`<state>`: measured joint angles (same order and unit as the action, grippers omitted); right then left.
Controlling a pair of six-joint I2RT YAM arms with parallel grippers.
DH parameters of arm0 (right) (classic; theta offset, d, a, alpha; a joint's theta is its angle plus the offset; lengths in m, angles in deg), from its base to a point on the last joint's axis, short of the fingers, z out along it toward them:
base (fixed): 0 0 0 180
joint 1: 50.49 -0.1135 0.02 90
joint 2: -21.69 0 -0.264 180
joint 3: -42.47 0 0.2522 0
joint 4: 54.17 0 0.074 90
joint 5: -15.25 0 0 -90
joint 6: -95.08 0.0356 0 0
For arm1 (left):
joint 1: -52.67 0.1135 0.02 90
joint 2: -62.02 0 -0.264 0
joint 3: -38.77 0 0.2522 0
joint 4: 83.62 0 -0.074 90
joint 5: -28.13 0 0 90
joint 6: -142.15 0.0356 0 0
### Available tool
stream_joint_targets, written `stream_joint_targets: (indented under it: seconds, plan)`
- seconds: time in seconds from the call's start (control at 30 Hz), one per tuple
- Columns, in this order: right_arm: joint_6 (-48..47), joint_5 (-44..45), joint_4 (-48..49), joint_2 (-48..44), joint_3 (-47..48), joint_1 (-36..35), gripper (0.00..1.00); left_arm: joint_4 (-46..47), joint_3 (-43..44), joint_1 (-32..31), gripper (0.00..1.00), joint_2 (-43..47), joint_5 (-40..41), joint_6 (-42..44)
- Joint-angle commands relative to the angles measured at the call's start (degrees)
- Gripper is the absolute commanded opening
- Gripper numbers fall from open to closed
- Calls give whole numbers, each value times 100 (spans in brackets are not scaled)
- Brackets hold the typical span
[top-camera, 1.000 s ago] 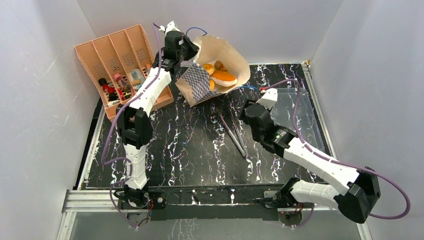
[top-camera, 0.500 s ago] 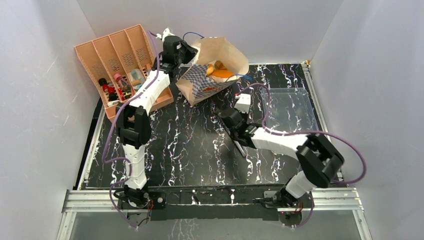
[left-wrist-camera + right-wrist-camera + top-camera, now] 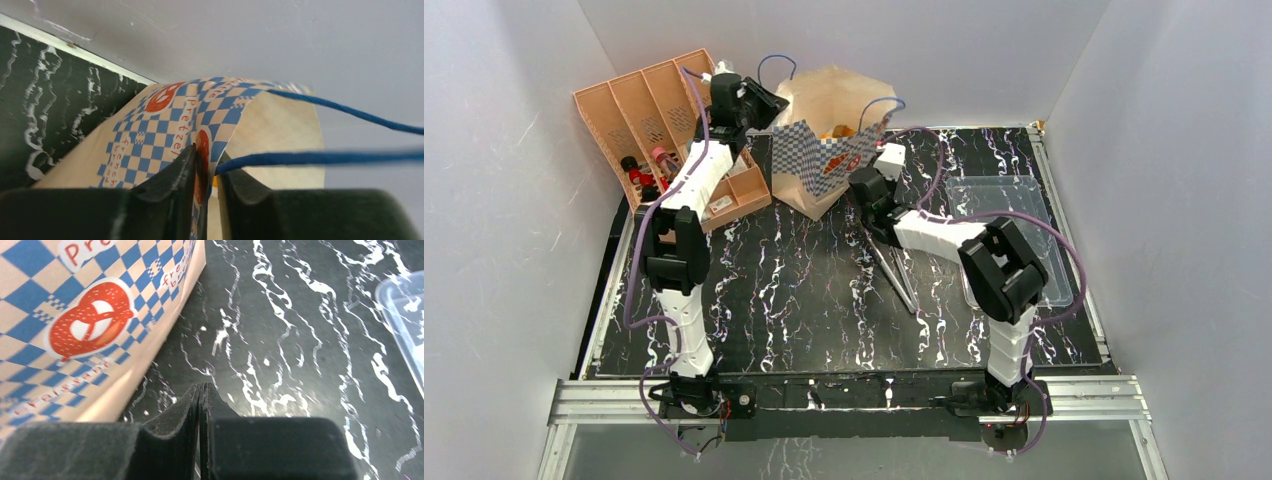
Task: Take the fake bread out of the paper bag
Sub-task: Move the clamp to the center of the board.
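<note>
- Since a second ago, the paper bag (image 3: 824, 160) has gone from lying tipped with its mouth wide to the overhead camera to standing nearly upright, and the right arm has swung from beside the clear tray (image 3: 1024, 200) across to the bag's right side.
- One bag, with two blue cord handles: one (image 3: 774, 62) loops up at the left rim, the other (image 3: 876, 102) at the right.
- Only a sliver of the fake bread (image 3: 838, 131) shows, orange, deep inside the bag's mouth; the pieces cannot be counted.
- One orange organiser (image 3: 649, 95) with four slots stands at the far left, one pair of metal tongs (image 3: 892, 265) lies on the black table (image 3: 804, 300), and there is one tray.
- The left gripper (image 3: 207, 155) is at the bag's left rim, jaws narrowly apart, with the checkered paper edge and a cord between them; whether they pinch is unclear. The bread lies inside, just right of it.
- The right gripper (image 3: 201, 387) is pressed fully closed and empty, low over the table just beside the bag's printed wall. The bread sits above and behind that wall.
</note>
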<state>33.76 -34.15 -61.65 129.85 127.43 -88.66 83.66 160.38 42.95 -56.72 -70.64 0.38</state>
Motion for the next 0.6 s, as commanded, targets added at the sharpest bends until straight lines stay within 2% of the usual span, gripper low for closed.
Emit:
stream_joint_targets:
  seconds: [0.0, 0.03, 0.07, 0.1, 0.3, 0.57]
  plan:
    - [-267, -158, 249, 451, 860, 20, 2, -58, 14, 239, 27, 624, -472, 337]
    - [-286, -172, 198, 542, 990, 20, 2, -116, 35, 275, 44, 650, -490, 445]
    - [-299, -176, 153, 596, 1091, 22, 2, -186, 55, 303, 80, 684, -499, 553]
    - [-314, -190, 124, 634, 1162, 26, 2, -258, 88, 326, 96, 712, -496, 679]
    - [-326, -182, -4, 591, 1116, 21, 8, -606, 95, 356, 98, 966, -283, 1340]
    - [-288, -148, -298, 26, 584, 16, 27, -715, -651, 356, 98, 1898, 289, 2049]
